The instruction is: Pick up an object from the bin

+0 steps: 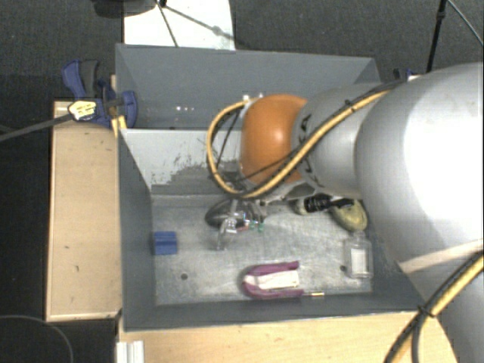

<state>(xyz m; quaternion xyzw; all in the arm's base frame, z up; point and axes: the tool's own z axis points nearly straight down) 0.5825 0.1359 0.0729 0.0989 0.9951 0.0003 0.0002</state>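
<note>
The hand (231,225) hangs low over the scratched grey metal floor of the bin (136,225), mid-back; I cannot tell whether it is open or closed. A small blue cube (164,242) lies to its left. A rounded purple-and-white case (272,280) lies toward the front, and a clear bottle (357,259) stands right.

The arm (412,172) is a thick, smooth, silver-grey tube with rounded joints and a pale band across its near right part. An orange dome cover (268,136) caps the wrist. Yellow and black cables (215,146) loop round it. The small claw (227,233) is dull metal.
</note>
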